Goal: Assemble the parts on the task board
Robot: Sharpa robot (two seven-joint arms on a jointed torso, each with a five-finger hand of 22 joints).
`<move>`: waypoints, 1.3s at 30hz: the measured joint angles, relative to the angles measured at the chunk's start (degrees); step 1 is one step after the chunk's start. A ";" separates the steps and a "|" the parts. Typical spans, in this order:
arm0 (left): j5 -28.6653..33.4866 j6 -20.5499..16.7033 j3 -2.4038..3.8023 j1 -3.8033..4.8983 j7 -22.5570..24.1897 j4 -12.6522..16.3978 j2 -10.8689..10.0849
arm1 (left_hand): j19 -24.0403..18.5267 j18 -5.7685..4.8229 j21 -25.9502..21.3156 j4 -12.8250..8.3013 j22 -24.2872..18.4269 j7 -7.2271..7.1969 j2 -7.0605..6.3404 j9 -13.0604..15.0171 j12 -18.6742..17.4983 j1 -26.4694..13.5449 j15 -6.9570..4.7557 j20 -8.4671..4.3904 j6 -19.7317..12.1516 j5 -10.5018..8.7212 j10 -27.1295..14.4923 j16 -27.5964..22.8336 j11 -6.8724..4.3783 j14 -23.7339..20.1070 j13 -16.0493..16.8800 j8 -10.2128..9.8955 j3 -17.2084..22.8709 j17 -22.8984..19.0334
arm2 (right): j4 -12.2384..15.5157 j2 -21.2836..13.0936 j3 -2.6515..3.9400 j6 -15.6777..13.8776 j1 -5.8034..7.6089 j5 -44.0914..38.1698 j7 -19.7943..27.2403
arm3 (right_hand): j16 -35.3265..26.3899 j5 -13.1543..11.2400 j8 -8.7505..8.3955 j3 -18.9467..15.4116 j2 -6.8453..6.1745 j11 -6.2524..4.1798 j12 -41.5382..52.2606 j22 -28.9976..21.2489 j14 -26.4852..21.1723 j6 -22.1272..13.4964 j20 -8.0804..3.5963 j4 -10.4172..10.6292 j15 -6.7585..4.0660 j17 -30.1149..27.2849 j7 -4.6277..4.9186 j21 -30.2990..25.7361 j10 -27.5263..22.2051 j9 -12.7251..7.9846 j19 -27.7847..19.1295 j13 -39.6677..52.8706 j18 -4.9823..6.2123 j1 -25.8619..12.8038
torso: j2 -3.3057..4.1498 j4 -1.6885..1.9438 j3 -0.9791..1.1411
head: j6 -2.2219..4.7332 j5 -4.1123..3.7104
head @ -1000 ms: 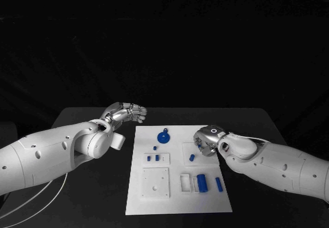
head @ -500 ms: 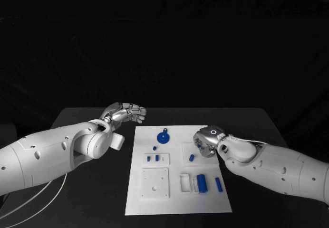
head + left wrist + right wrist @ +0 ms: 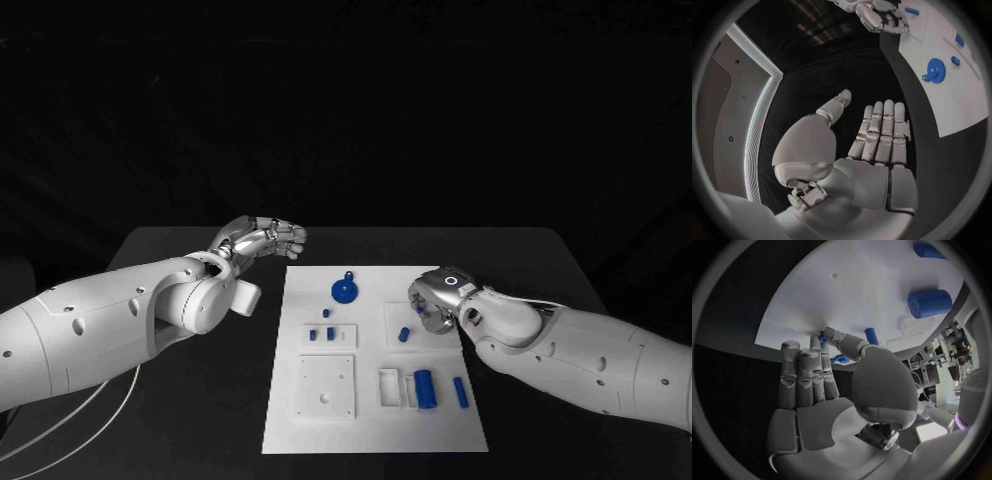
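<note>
The white task board (image 3: 368, 425) lies in the middle of the table. On it are a blue gear (image 3: 345, 290), small blue pegs (image 3: 325, 332), a blue cylinder (image 3: 424, 385) and a blue bar (image 3: 460, 390). My right hand (image 3: 433, 300) hangs low over the board's right side. Its thumb and fingertips (image 3: 815, 342) meet on a small blue part (image 3: 405, 334), seen between them in the right wrist view (image 3: 822, 336). My left hand (image 3: 267, 238) hovers off the board's far left corner, holding nothing, its fingers (image 3: 882, 125) straight and the thumb apart.
A white block (image 3: 326, 385) with holes sits on the board's near left, and a white slotted holder (image 3: 389, 385) stands beside the cylinder. Bare black table (image 3: 202, 400) lies on both sides of the board.
My right hand has stayed where it was, and so has the small blue part at its fingertips. The left hand has not moved.
</note>
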 measured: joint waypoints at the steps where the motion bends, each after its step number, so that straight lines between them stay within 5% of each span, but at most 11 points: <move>1: 0.00 0.00 0.00 0.00 0.00 -0.03 0.00 | 0.00 0.00 0.00 0.10 0.00 0.00 0.00 0.00 0.00 0.00 0.00 0.00 0.00 0.00 0.00 -0.16 0.00 0.00 -0.05 0.00 -0.10 0.03 | 0.07 -0.06 0.11 0.05 -0.05 0.04 0.00 | 0.00 0.00 0.00 0.10 0.00 0.00 0.00 0.00 0.00 0.01 -0.07 0.06 0.00 0.02 -0.01 0.00 0.00 0.00 0.08 0.00 -0.01 0.00 | 0.00 -0.01 0.00 | 0.01 0.00; 21: 0.00 -0.12 0.01 0.00 -0.05 -0.26 0.05 | -0.20 -0.16 0.00 0.15 0.19 0.21 0.00 -0.10 0.00 0.00 -0.01 0.21 -0.21 0.00 -0.21 -0.54 0.21 0.00 -0.29 0.00 -0.15 0.08 | 2.06 -1.34 2.23 1.10 0.72 0.92 0.14 | 0.21 -0.05 -0.04 0.31 -0.01 -0.39 -0.01 -0.02 0.19 0.24 -0.07 0.00 -0.20 0.13 0.02 0.00 0.40 0.18 0.27 0.00 -0.01 0.00 | -0.01 -0.04 0.02 | 0.12 0.12; 31: 0.00 -0.25 0.00 0.00 -0.07 -0.49 -0.02 | -0.20 -0.45 0.00 0.15 0.19 0.21 0.00 -0.10 0.00 0.00 -0.01 0.20 -0.21 0.00 -0.21 -0.54 0.21 0.00 -0.35 0.00 -0.15 0.13 | 7.87 -4.02 4.50 1.53 1.01 2.38 0.11 | 0.21 -0.06 -0.05 0.47 -0.01 -0.43 -0.02 -0.02 0.21 0.26 -0.06 0.16 -0.21 0.18 0.04 0.22 0.44 0.14 0.27 0.10 -0.01 0.00 | -0.02 -0.08 0.02 | 0.12 0.34; 39: 0.00 -0.55 0.00 0.00 -0.07 -0.88 0.23 | -0.20 -0.48 0.00 0.15 0.23 0.21 0.00 -0.10 0.00 0.00 -0.01 0.20 -0.21 0.00 -0.21 -0.54 0.21 0.00 -0.40 0.00 -0.15 0.13 | 12.69 -3.19 4.72 1.03 1.01 3.06 0.03 | 0.21 -0.06 -0.05 0.47 -0.01 -0.48 -0.08 -0.03 0.28 0.26 -0.21 0.16 -0.29 0.17 0.04 0.23 0.49 0.10 0.12 0.11 -0.02 0.00 | -0.05 -0.08 0.02 | 0.44 1.07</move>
